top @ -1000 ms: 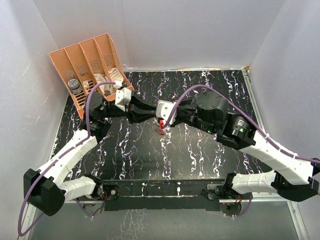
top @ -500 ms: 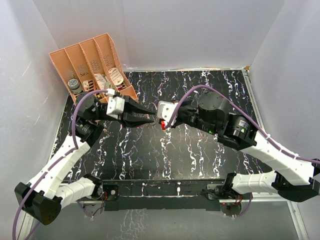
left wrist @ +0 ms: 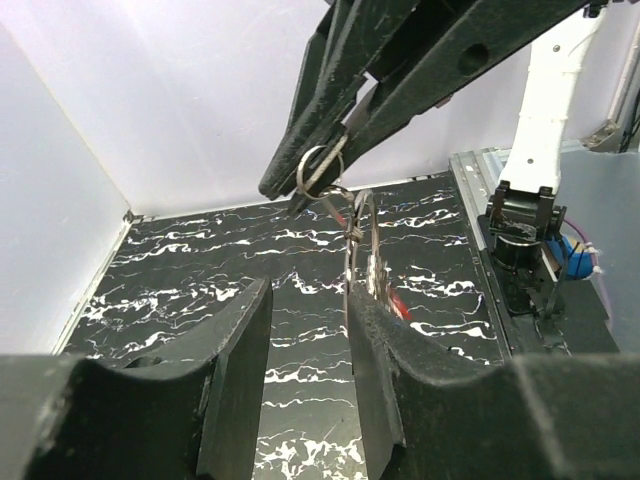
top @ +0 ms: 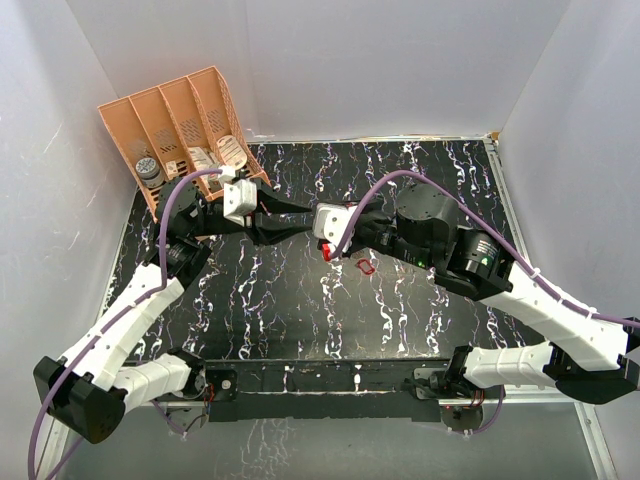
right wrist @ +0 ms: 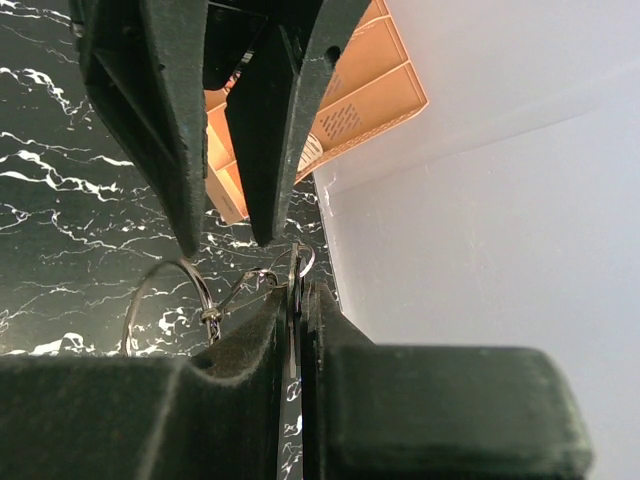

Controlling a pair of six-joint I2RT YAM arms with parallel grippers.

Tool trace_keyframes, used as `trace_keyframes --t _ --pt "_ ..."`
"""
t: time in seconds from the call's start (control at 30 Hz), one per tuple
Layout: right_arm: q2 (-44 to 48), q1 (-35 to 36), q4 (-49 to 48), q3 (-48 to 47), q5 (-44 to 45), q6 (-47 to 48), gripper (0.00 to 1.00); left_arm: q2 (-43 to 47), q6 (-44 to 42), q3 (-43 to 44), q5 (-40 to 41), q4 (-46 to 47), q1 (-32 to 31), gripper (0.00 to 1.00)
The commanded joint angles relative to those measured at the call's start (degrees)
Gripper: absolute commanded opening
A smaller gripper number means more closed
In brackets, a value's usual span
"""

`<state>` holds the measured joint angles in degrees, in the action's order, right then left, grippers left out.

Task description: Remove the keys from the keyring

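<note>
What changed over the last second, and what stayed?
The left gripper backed off to its left, then came back in to meet the right gripper. A red item, likely the red key, now hangs in the air beside them; it was not there before. The right gripper hardly moved, shut on the keyring; the orange organizer did not move.

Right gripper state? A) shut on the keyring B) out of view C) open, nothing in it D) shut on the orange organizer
A: in the right wrist view the right gripper has its fingers pressed together, with the thin wire of the keyring pinched edge-on between them.
</note>
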<state>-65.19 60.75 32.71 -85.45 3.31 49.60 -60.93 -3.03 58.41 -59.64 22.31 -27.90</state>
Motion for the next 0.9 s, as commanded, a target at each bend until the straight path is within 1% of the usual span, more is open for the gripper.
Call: trace_keyframes --t 0.0,0.23,0.47,0.53,0.6,0.7,0.87 --pt "1.9 0.2 -5.0 -0.8 -1.1 0.1 0.03 -0.2 -0.7 1.9 2.0 2.7 -0.2 0.36" --pt "2.0 0.2 -5.5 -0.2 -0.9 0.1 0.04 -2.6 5.1 3.3 -3.9 8.6 -0.2 0.45" --pt "2.1 0.2 -6.4 0.3 -1.1 0.4 0.04 -5.5 11.3 2.2 -7.3 15.6 -0.2 0.46" --pt "2.1 0.2 -6.5 0.4 -1.3 0.4 0.04 -5.6 10.2 2.1 -5.6 14.3 -0.2 0.44" --pt "2.2 0.2 -6.7 0.7 -1.4 0.4 0.04 -5.0 6.6 2.5 -1.4 10.0 -0.2 0.42" --pt "2.4 0.2 -6.9 0.9 -1.5 0.4 0.04 -3.7 3.3 2.7 4.2 6.0 -0.2 0.41" --pt "2.1 0.2 -7.0 1.0 -1.7 0.4 0.05 -2.6 -2.1 4.3 5.3 -1.0 -0.2 0.43"
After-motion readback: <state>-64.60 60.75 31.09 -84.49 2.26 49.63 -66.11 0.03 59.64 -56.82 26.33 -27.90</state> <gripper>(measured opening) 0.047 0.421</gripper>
